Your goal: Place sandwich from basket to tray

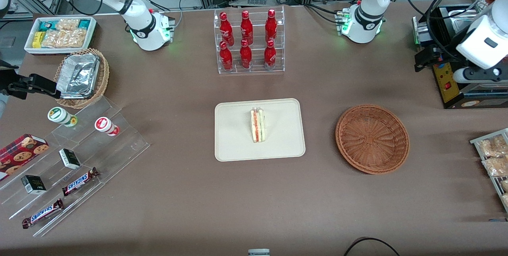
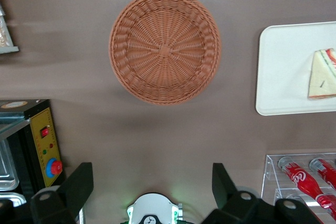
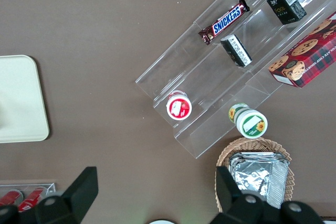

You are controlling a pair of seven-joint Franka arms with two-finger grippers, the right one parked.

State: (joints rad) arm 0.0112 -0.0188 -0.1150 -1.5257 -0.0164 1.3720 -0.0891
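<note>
Showing a brown tabletop [image 1: 178,208]: sandwich [image 1: 258,125] on the cream tray [image 1: 234,145] at frame centre, wicker basket [image 1: 372,138] beside it; the left gripper [image 2: 152,187], fingers spread, hangs high, off to one side of the basket.

Sandwich [image 1: 258,125] on tray [image 1: 234,145]; basket [image 1: 372,139] empty

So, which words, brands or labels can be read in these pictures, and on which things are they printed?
"SNICKERS": chocolate bar on the clear stepped stand.
"SNICKERS": second chocolate bar, nearer the front camera.
Red bottles: white script, too small to read.
Cookie box, small dark boxes, two round tubs: print unreadable.
Sandwich, tray, basket: no text.
Gripper: open, high above the table, no text.
</note>
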